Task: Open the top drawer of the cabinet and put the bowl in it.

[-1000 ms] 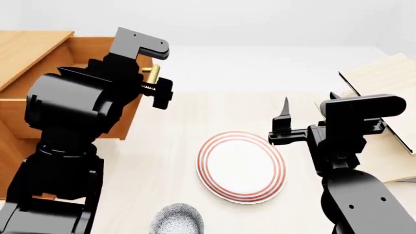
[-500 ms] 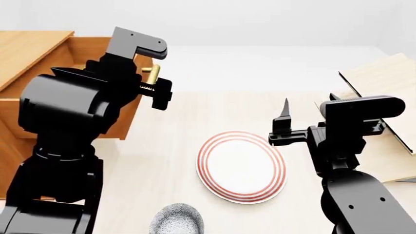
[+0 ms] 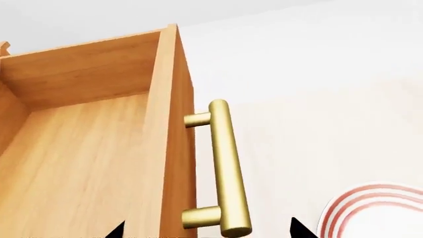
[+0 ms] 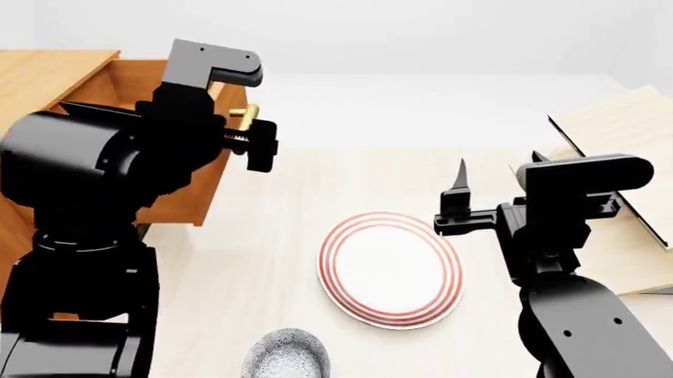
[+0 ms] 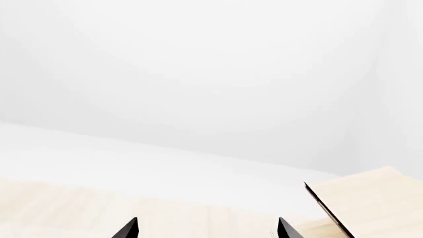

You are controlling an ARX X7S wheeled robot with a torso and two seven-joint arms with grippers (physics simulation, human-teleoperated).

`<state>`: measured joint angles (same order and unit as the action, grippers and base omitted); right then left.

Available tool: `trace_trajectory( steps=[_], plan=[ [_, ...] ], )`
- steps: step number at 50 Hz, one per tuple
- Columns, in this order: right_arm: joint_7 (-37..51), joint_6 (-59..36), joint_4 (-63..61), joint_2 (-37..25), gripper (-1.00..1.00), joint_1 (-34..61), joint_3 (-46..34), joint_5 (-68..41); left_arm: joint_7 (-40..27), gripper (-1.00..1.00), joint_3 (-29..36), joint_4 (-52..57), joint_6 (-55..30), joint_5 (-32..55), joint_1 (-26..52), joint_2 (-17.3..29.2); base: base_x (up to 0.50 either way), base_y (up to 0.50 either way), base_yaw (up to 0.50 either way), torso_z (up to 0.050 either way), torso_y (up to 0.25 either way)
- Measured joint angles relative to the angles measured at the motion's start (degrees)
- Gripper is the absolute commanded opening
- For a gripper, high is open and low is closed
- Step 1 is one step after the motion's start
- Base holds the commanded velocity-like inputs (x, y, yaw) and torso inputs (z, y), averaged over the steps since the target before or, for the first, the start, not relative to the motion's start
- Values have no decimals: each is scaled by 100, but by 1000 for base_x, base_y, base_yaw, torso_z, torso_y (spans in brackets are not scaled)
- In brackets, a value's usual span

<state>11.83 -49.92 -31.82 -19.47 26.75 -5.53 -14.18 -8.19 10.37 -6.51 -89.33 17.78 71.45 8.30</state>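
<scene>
Top drawer (image 3: 86, 163) stands pulled out; left claw (image 3: 205, 230) gapes beside its handle (image 3: 225, 168).

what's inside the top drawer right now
The top drawer stands open; only bare wood floor and walls show. Its near end is cut off. The bowl sits on the table.

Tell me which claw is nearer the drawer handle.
Left. The left claw sits right beside the brass drawer handle, open and not gripping it. The right claw hangs far across the table, beyond the plate.
</scene>
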Motion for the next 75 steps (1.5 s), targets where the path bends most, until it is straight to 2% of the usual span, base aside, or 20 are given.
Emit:
trace_trajectory(
  steps=[8,22,37,48,57,66,75],
  plan=[
    [13,-37,-41,-10,100,20,-1,-25,-518,100,-152,-115,68,734,145,119,0,-1,-3,0,4],
    [52,-136,-185,-27,100,30,12,-73,-997,100,-595,248,51,2222,954,101,0,0,0,0,0],
    [92,-220,-344,-59,100,15,52,-127,-2578,100,-642,711,-5,4703,1298,442,0,0,0,0,0],
    [133,-344,-520,-96,100,8,143,-189,-3698,100,-441,1504,85,6541,851,662,0,0,0,0,0],
    [168,-480,-681,-129,100,27,250,-256,-4288,100,-234,2175,239,7546,282,789,0,0,0,0,0],
    [199,-555,-766,-148,100,33,310,-297,-4542,100,-40,2834,376,8055,-373,862,0,0,0,0,0],
    [219,-587,-791,-159,100,44,325,-322,-4337,100,89,3354,435,7954,-1065,923,0,0,0,0,0]
  ],
)
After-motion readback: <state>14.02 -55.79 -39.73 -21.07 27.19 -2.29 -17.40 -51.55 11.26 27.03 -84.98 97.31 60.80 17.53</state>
